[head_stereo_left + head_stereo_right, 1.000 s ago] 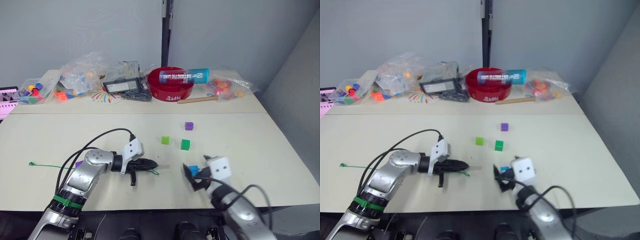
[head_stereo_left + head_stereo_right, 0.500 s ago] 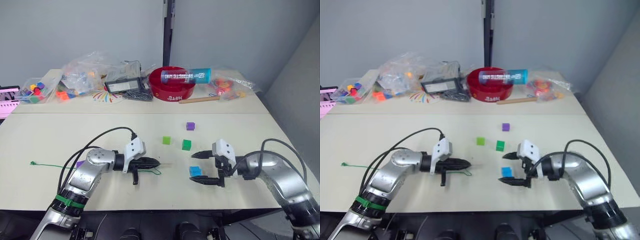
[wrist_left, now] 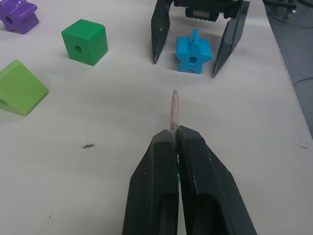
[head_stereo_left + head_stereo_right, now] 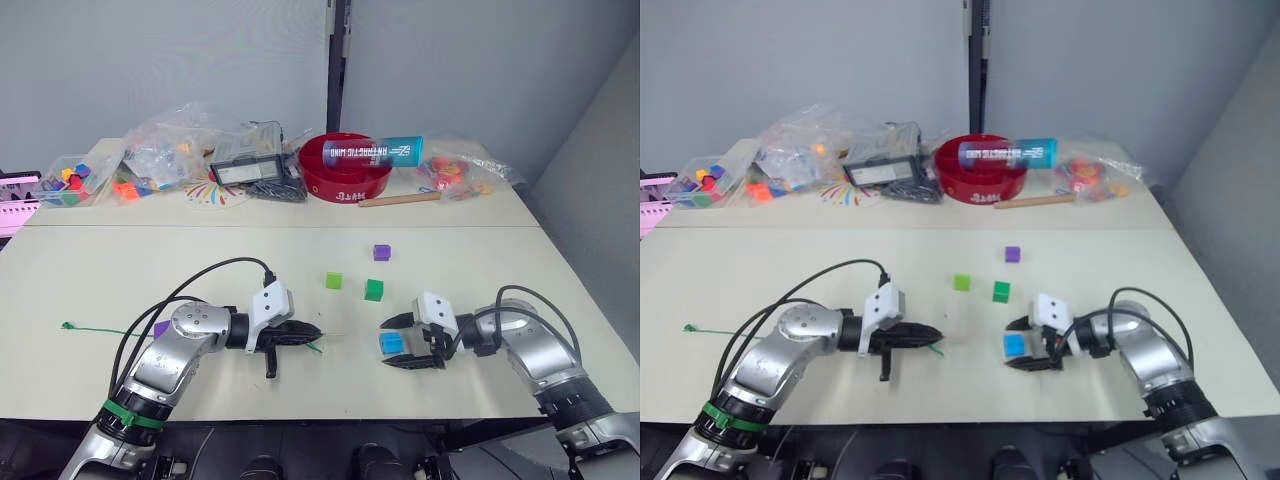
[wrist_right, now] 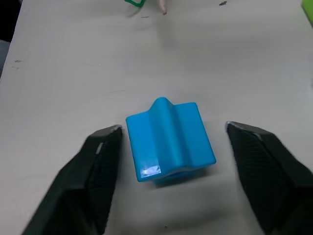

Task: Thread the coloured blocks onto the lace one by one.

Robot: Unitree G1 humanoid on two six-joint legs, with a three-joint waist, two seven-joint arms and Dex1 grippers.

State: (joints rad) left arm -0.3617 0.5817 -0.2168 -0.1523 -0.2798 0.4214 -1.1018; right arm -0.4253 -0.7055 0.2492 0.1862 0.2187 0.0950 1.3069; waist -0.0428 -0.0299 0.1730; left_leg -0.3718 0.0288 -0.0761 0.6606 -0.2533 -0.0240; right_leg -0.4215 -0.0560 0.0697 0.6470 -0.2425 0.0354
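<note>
Lace (image 4: 100, 330): green string on the table, running from your far left to the left gripper; its pale stiff tip (image 3: 174, 108) juts past the fingers toward the blue block.
Left gripper (image 3: 175, 139): clenched on the lace just behind the tip.
Blue block (image 5: 168, 139): star-shaped, resting on the table between the right fingers, touching neither.
Right gripper (image 4: 403, 342): spread wide around that block, nothing grasped.
Remaining blocks: light green (image 4: 332, 281), darker green (image 4: 373, 290) and purple (image 4: 381, 252) lie loose beyond; another purple one is already threaded.
Risk: you could close off-centre on the ridged block, twisting it so its hole turns away from the tip.
</note>
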